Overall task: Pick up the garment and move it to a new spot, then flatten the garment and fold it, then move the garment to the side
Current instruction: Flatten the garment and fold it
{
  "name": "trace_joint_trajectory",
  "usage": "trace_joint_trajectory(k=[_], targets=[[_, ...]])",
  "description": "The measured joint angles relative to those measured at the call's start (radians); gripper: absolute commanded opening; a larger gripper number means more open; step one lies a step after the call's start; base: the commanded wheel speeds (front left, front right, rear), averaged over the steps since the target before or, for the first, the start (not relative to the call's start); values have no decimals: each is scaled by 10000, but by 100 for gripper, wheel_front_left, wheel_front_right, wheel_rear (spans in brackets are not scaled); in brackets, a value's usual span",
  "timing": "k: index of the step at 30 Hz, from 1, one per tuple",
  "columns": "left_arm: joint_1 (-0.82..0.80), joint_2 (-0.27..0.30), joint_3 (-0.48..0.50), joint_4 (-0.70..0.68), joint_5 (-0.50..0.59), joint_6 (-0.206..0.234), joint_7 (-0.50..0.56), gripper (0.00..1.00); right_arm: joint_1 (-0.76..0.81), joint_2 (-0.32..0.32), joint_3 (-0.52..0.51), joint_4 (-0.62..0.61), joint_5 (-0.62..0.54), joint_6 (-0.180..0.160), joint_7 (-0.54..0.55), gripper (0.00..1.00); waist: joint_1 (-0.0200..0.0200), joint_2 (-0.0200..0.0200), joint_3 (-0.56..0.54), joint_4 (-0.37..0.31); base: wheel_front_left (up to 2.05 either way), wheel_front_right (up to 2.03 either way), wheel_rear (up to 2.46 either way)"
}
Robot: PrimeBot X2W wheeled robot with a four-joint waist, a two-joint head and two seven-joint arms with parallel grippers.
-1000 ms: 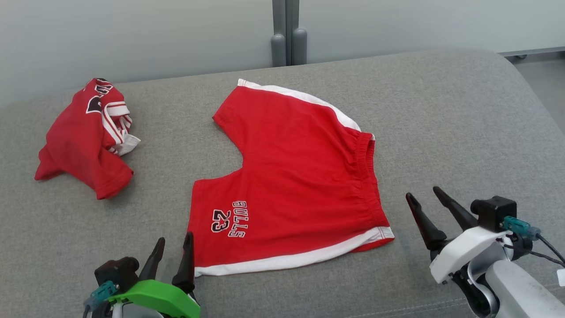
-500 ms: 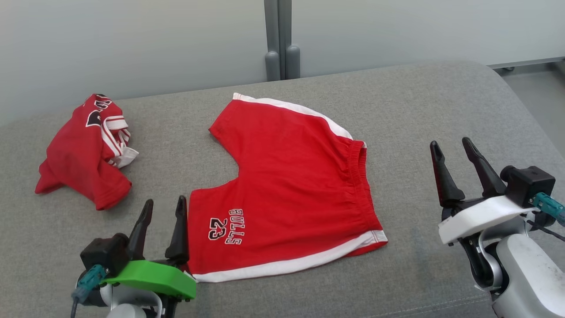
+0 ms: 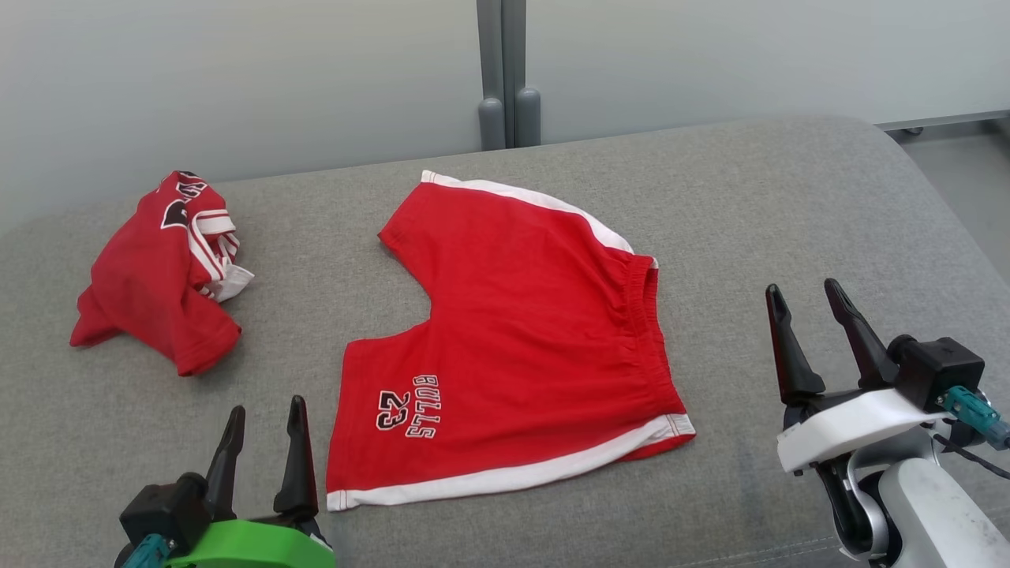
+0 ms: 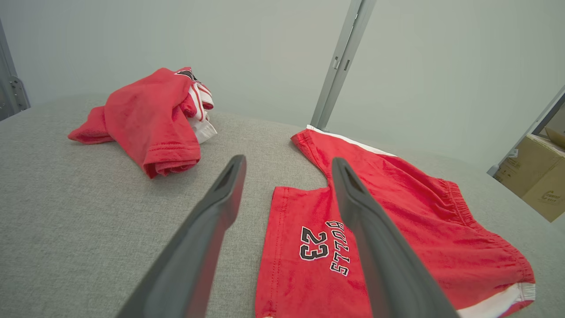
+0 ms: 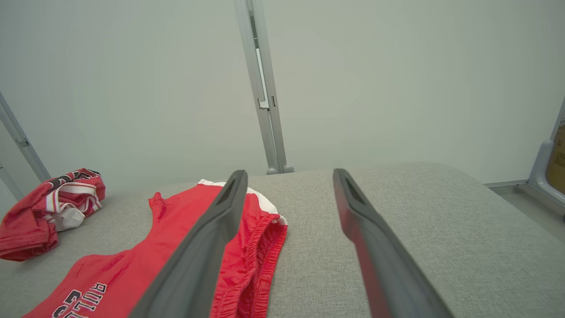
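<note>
Shorts, where do you have them? (spotter)

Flat on the cushion, about the middle, with the legs toward my left and the waistband toward my right. Going across: a crumpled shirt lies far left, well apart. My left tool hovers just beside the near leg hem, fingers apart and empty. My right tool stands off the waistband side, fingers apart too, holding nothing. (me)

How will they handle? (spotter)

Light, soft knit, I'd say. They look limp, so they'll sag and bunch from a single pinch, and the cushion's weave may drag on them. I'd take the near leg hem with the left tool and the near waistband corner with the right. The elastic and white trim are thicker and should give a surer pinch than one thin layer. (me)
</note>
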Motion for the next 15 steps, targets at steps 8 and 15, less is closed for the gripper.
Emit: trace_joint_trajectory(k=[8, 15], targets=[[491, -52, 130, -247, 31, 4, 0, 100, 348, 92, -6, -58, -159, 0, -2, 100, 0, 0, -85, 78, 0, 0, 0], [714, -136, 167, -516, 176, 13, 0, 100, 552, 209, -8, -169, -286, 2, -2, 100, 0, 0, -178, 118, 0, 0, 0]])
